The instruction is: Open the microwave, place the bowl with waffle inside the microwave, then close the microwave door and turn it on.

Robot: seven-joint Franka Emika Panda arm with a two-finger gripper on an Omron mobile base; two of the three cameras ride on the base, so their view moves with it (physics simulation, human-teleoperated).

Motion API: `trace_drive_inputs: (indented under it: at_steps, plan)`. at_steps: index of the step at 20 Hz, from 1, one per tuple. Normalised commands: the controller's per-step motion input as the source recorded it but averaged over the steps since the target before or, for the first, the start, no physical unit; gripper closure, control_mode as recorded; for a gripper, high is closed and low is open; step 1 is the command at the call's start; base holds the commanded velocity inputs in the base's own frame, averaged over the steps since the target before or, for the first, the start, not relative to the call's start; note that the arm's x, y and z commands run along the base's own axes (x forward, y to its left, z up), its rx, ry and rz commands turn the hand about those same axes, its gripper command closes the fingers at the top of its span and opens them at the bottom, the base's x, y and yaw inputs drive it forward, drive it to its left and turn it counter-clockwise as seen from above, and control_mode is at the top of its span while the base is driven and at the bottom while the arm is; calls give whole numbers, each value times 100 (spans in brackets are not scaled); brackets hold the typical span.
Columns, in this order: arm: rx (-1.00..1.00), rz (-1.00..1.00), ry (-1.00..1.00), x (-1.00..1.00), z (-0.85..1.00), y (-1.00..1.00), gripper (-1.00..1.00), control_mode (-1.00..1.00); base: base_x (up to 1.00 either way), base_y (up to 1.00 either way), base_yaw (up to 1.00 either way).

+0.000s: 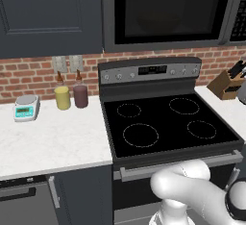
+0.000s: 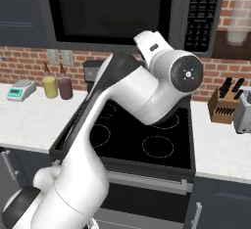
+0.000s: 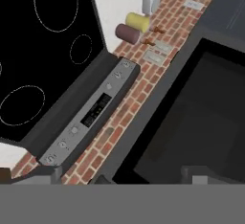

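- The big dark grey wall-mounted microwave [image 1: 168, 12] sits along the top of the left base view, upper centre to right. It's boxy, with its long axis running side to side.
- Its wide door with the glossy black glass window [image 2: 110, 8] is shut flat and faces out over the stove. The one dark button panel [image 2: 202, 12] is at its right end.
- In the hand view the same black window [image 3: 201, 127] fills the lower right, tilted on a diagonal.
- The tool [image 3: 122, 175] pokes up at the bottom edge of the hand view. Its two dark tips are spread about as wide as they go, with nothing between them.
- The smooth black glass-top stove [image 1: 168, 123] is centre frame, with four ring-marked burners and a brushed steel knob panel [image 1: 150, 71] behind.
- The white marbled bench [image 1: 50, 140] at left carries two squat jars, one yellow [image 1: 62, 97] and one dark maroon [image 1: 80, 95], plus one small white kitchen scale [image 1: 26, 107].
- One rough red brick backsplash [image 1: 29, 77] runs behind everything.
- One brown wooden knife block [image 2: 223, 106] stands at right centre of the right base view.
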Motion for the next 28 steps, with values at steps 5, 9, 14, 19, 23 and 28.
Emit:
trace_drive_inputs:
  at_steps: [5, 9, 14, 19, 23, 28]
  plan:
    - [2, -6, -2, 0, -51, -45, -100, -100, 0, 0, 0]
    - [2, -5, -8, 0, -24, -23, -100, -100, 0, 0, 0]
    - [0, -10, 0, 0, 0, 0, 100, -100, 0, 0, 0]
    - [0, -4, 5, 0, 0, -8, 100, -100, 0, 0, 0]
    - [6, -1, 1, 0, 1, -17, 100, -100, 0, 0, 0]
    - [12, 0, 0, 0, 12, -21, 100, -100, 0, 0, 0]
